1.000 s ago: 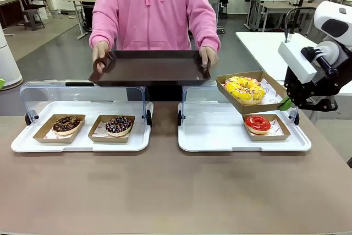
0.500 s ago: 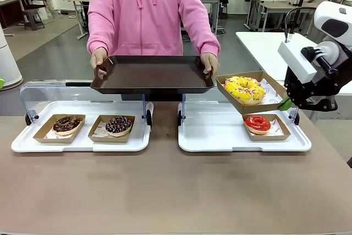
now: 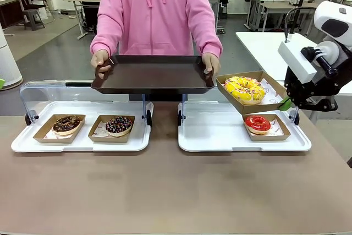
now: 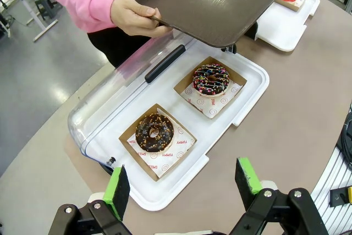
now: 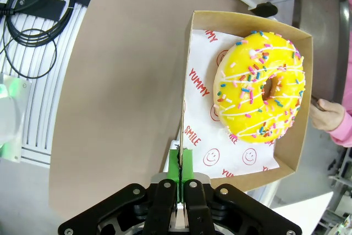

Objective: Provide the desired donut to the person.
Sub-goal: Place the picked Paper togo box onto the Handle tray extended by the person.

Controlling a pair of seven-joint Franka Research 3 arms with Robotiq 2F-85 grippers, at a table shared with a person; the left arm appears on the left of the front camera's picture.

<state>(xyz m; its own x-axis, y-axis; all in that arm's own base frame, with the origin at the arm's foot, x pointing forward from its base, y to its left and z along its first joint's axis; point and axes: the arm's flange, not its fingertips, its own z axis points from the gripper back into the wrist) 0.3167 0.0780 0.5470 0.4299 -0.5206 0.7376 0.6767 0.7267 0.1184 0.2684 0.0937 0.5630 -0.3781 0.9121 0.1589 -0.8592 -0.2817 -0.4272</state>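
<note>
Carry the yellow sprinkled donut (image 5: 236,81) level, right gripper (image 5: 181,163) pinched on its brown cardboard tray's (image 5: 247,19) wall, to the person's (image 3: 157,9) dark brown serving tray (image 3: 151,72) to the left of that gripper, leaving left gripper (image 4: 182,180) spread.

Grey floor (image 3: 49,53), bkgd desks (image 3: 269,5)

We see the person (image 3: 204,58) in a bright pink hoodie (image 3: 158,20), with a glossy dark brown tray (image 3: 151,74). The yellow donut (image 5: 259,86) carries white stripes and many-coloured sprinkles; its tan box (image 5: 250,19) is lined with white paper (image 5: 201,111) printed with red words and smileys. The red donut (image 3: 257,123) is plain. Of two chocolate-dark ones, the sprinkled donut (image 3: 119,124) shows coloured specks and the crumbed donut (image 3: 67,124) pale bits.
</note>
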